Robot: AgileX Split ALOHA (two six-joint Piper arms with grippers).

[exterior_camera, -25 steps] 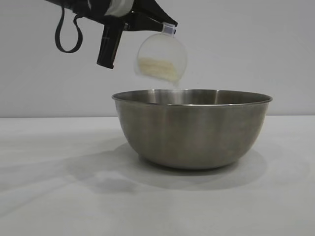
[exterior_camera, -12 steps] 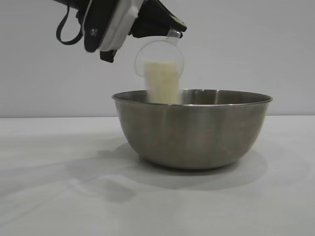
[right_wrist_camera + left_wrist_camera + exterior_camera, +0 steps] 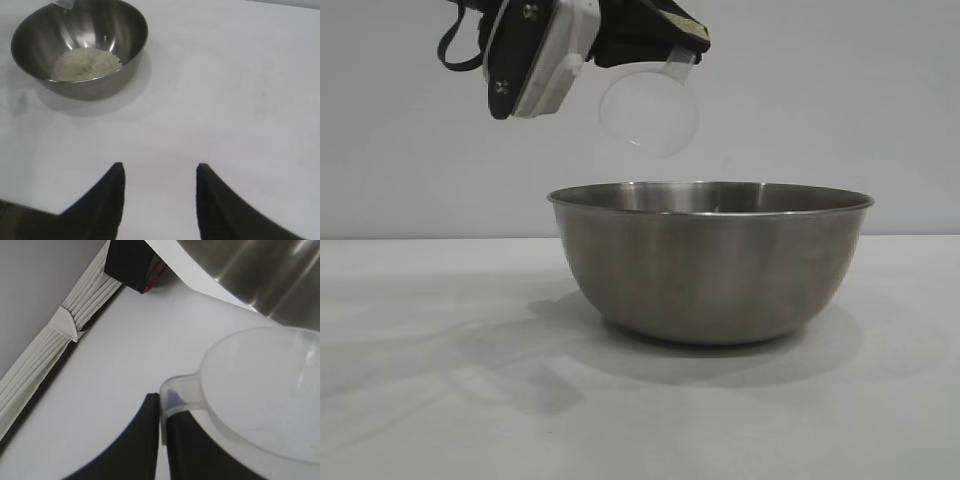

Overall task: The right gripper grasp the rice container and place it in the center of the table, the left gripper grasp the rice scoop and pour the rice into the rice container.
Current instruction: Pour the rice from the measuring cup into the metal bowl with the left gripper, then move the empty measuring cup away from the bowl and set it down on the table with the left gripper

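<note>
A: Start at the left claw (image 3: 665, 50). What is it doing?

B: It is clamped shut on the handle of the rice scoop (image 3: 649, 110), up above the left part of the rice container (image 3: 710, 262). The left wrist view shows the two black fingers (image 3: 142, 440) pinching the handle stub, with the clear cup turned on its side.

A: Anything in the scoop?

B: It looks empty; you can see straight through it to the wall behind.

A: And the rice?

B: The rice (image 3: 85, 63) lies as a pale heap on the floor of the steel bowl, seen from the right wrist camera.

A: Where does the bowl stand?

B: Upright on the white bench (image 3: 440, 400), about in the middle of the exterior view, apart from the scoop above it.

A: The right claw (image 3: 159, 172)?

B: Spread open, holding nothing, hanging over bare bench well away from the bowl, pointed toward it.

A: Anything else around?

B: At the bench's far edge in the left wrist view, a dark block (image 3: 132, 265) with red trim.
</note>
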